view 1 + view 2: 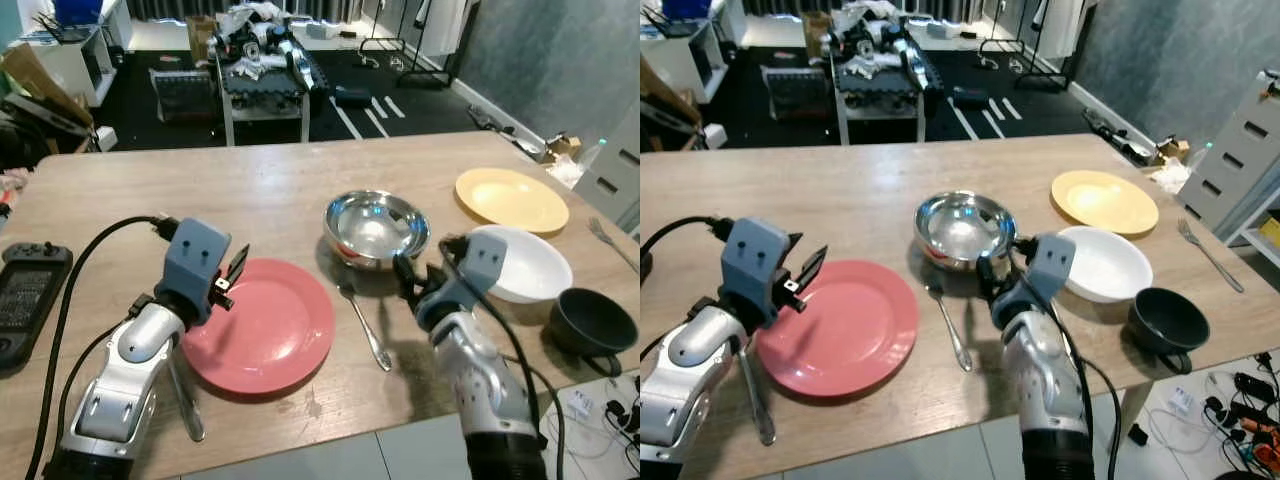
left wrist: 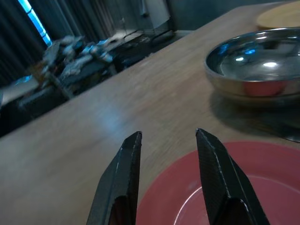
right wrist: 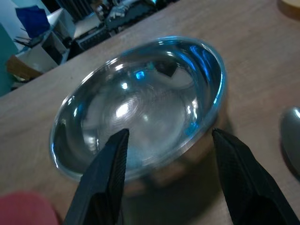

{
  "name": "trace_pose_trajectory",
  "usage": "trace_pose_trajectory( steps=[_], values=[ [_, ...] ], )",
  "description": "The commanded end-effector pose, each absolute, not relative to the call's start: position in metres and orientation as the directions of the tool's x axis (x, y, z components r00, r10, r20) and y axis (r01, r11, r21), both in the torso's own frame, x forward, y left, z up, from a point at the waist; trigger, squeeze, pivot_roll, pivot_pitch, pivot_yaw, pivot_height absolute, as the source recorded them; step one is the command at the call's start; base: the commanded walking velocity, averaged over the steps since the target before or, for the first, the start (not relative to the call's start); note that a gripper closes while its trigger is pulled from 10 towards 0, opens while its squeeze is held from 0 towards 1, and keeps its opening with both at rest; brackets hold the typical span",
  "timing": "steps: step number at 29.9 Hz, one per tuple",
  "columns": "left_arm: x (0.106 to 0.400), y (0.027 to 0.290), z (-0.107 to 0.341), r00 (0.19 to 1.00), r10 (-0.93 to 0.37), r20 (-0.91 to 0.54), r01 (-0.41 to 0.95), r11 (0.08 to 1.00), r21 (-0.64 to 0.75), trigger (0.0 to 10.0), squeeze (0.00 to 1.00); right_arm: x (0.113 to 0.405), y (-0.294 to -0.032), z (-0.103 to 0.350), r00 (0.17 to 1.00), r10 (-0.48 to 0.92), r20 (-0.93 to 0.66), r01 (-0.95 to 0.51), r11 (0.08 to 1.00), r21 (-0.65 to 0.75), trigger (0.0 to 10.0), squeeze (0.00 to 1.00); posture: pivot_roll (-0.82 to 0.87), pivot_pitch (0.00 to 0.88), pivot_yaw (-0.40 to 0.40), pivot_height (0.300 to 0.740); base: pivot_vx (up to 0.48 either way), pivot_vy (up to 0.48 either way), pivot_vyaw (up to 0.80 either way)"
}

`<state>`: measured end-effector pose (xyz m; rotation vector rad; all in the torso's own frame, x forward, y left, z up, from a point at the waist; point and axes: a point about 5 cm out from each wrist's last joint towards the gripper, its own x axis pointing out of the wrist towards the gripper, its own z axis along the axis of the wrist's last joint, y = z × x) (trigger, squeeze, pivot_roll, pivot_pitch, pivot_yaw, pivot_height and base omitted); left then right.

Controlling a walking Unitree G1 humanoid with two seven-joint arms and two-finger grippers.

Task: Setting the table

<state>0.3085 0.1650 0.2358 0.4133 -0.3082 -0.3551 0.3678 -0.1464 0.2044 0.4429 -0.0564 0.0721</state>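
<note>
A round pink plate [image 1: 262,325] lies flat on the wooden surface [image 1: 250,190], with a spoon [image 1: 365,325] just to its right, handle toward the near edge. Behind the spoon sits a shiny steel bowl [image 1: 376,226], upright. Further right are a white bowl [image 1: 530,265], a dark cup [image 1: 592,322], a yellow plate [image 1: 511,199] and a fork [image 1: 612,242].

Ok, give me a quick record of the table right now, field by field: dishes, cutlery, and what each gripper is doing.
table: wooden table
red plate: red plate, left gripper open above its rim
steel bowl: steel bowl, right gripper open just before it
other dishes: yellow plate, white bowl, dark cup
cutlery: spoon, fork
</note>
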Motion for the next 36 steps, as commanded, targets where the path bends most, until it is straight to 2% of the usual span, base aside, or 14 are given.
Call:
trace_pose_trajectory(
  steps=[1,6,9,11,15,20,22,23,24,26,27,36],
  values=[
    [0.302,0.162,0.237,0.869,-0.450,0.205,0.319,0.827,0.462,10.0,0.00,0.369,-0.149,0.196,0.998,0.052,0.031,-0.060,0.892,0.449,10.0,0.00,0.13,0.192,-0.014,0.740,0.000,0.000,0.00],
    [0.288,0.172,0.261,0.795,-0.586,0.158,0.460,0.751,0.473,10.0,0.00,0.378,-0.151,0.208,0.998,0.048,0.046,-0.064,0.896,0.440,10.0,0.00,0.15,0.216,-0.029,0.740,0.000,0.000,0.00],
    [0.285,0.173,0.267,0.778,-0.610,0.150,0.481,0.732,0.482,10.0,0.00,0.379,-0.153,0.209,0.998,0.045,0.038,-0.057,0.901,0.429,10.0,0.00,0.15,0.223,-0.034,0.740,0.000,0.000,0.00],
    [0.279,0.175,0.282,0.738,-0.659,0.143,0.520,0.692,0.501,10.0,0.00,0.383,-0.156,0.201,1.000,0.011,-0.027,0.000,0.931,0.366,10.0,0.00,0.15,0.237,-0.042,0.740,0.000,0.000,0.00],
    [0.277,0.175,0.286,0.727,-0.672,0.144,0.530,0.681,0.504,10.0,0.00,0.385,-0.157,0.199,0.999,-0.003,-0.049,0.020,0.940,0.341,10.0,0.00,0.15,0.237,-0.042,0.740,0.000,0.000,0.00],
    [0.273,0.173,0.291,0.721,-0.672,0.172,0.533,0.695,0.482,10.0,0.00,0.388,-0.152,0.180,0.987,-0.005,-0.163,0.057,0.947,0.315,10.0,0.00,0.15,0.250,-0.053,0.740,0.000,0.000,0.00],
    [0.272,0.173,0.289,0.729,-0.663,0.170,0.530,0.705,0.471,10.0,0.00,0.388,-0.146,0.172,0.974,0.054,-0.220,0.046,0.904,0.425,10.0,0.00,0.15,0.251,-0.056,0.740,0.000,0.000,0.00],
    [0.272,0.173,0.289,0.729,-0.663,0.170,0.530,0.705,0.471,10.0,0.00,0.388,-0.146,0.172,0.974,0.054,-0.220,0.046,0.904,0.425,10.0,0.00,0.15,0.251,-0.056,0.740,0.000,0.000,0.00],
    [0.273,0.175,0.288,0.740,-0.652,0.167,0.525,0.714,0.462,10.0,0.00,0.388,-0.144,0.171,0.971,0.100,-0.217,0.026,0.859,0.512,3.0,0.00,0.14,0.249,-0.054,0.740,0.000,0.000,0.00],
    [0.273,0.175,0.288,0.743,-0.649,0.166,0.524,0.717,0.458,10.0,0.00,0.388,-0.145,0.172,0.972,0.108,-0.211,0.021,0.847,0.532,3.0,0.00,0.14,0.248,-0.053,0.740,0.000,0.000,0.00],
    [0.273,0.176,0.288,0.747,-0.645,0.163,0.523,0.721,0.455,10.0,0.00,0.389,-0.146,0.174,0.975,0.110,-0.194,0.016,0.833,0.553,0.0,0.00,0.14,0.248,-0.052,0.740,0.000,0.000,0.00],
    [0.277,0.179,0.287,0.769,-0.618,0.164,0.502,0.743,0.444,10.0,0.00,0.389,-0.150,0.181,0.988,0.106,-0.116,-0.014,0.795,0.607,0.0,0.00,0.14,0.237,-0.041,0.740,0.000,0.000,0.00]
  ],
)
